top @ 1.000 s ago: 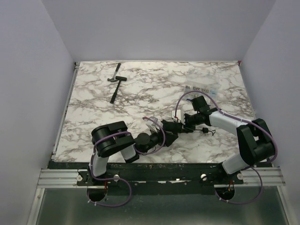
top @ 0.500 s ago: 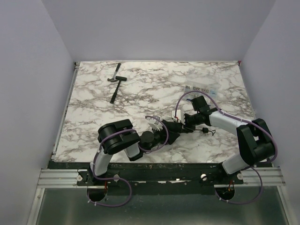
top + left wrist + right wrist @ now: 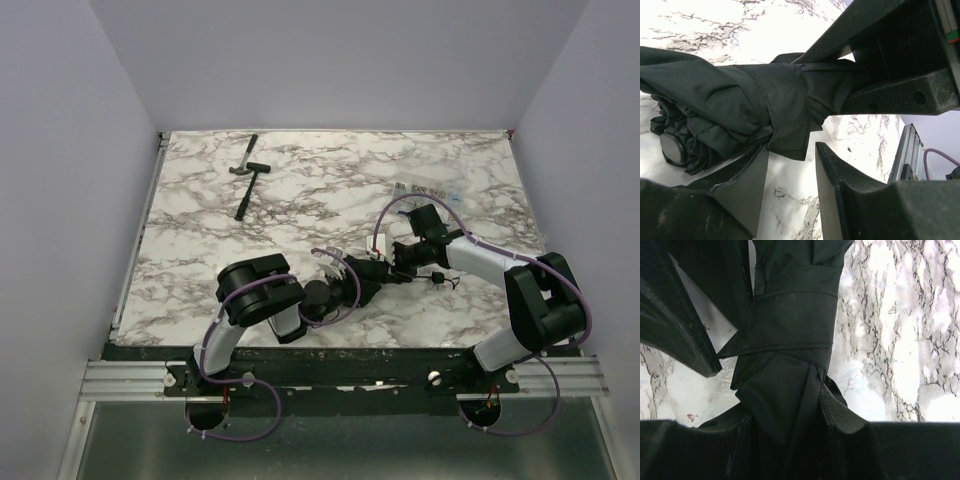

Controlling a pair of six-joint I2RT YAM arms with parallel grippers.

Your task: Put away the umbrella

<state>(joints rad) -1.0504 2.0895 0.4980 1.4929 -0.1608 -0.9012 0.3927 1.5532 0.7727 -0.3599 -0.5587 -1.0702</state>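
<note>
Closer to the umbrella (image 3: 740, 110) the left arm (image 3: 255, 290) has swung; left pincer (image 3: 340, 265) straddles it, closing, while right pincer (image 3: 384, 270) grasps its other end.

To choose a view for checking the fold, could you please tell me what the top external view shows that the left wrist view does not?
Only the top view: the hammer at the far left, and the whole left arm and right arm meeting at the umbrella. Only the left wrist view: the strap wrapped round the folded canopy, and the round end cap. Both: the umbrella lying on the marble table.
</note>
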